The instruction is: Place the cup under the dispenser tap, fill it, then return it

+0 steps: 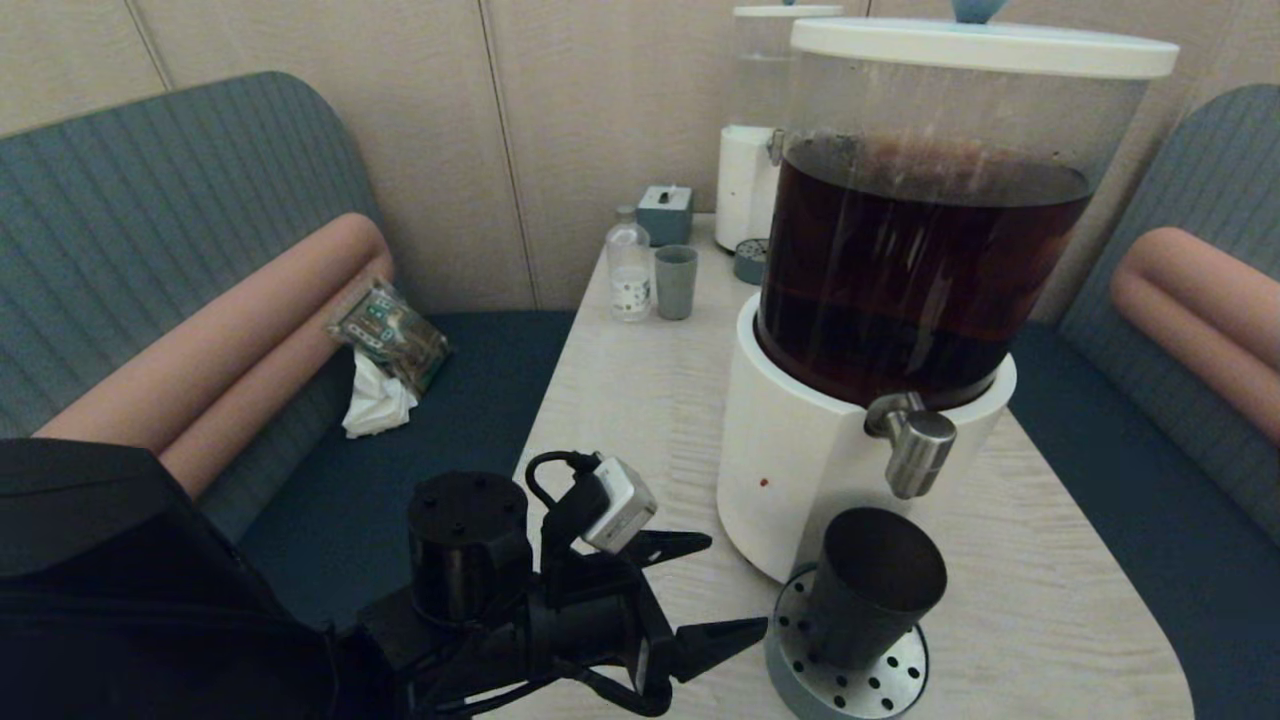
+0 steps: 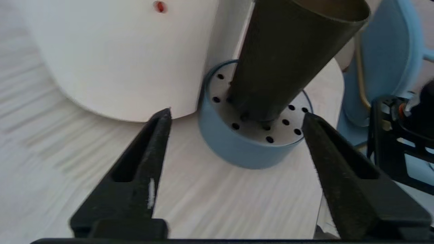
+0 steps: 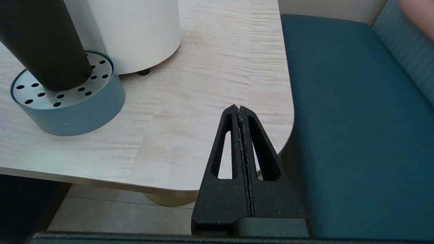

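The dark smoky cup [image 1: 868, 585] stands upright on the round blue drip tray [image 1: 845, 690], right below the brushed-steel dispenser tap [image 1: 915, 445] of the big dispenser [image 1: 800, 470] with brown liquid. My left gripper [image 1: 735, 590] is open a little left of the cup, apart from it, with nothing between its fingers. In the left wrist view the cup [image 2: 288, 54] and tray [image 2: 237, 149] lie just beyond that gripper [image 2: 235, 115]. My right gripper [image 3: 240, 108] is shut and empty, low by the table's near right corner, outside the head view. The cup [image 3: 40, 44] also shows there.
A second dispenser with a clear tank [image 1: 755, 150], a grey-green cup [image 1: 675, 282], a small bottle [image 1: 629, 270] and a grey box [image 1: 665, 213] stand at the table's far end. Blue bench seats [image 1: 420, 420] flank the table [image 1: 620, 400]; a snack bag [image 1: 390, 335] and tissue lie on the left one.
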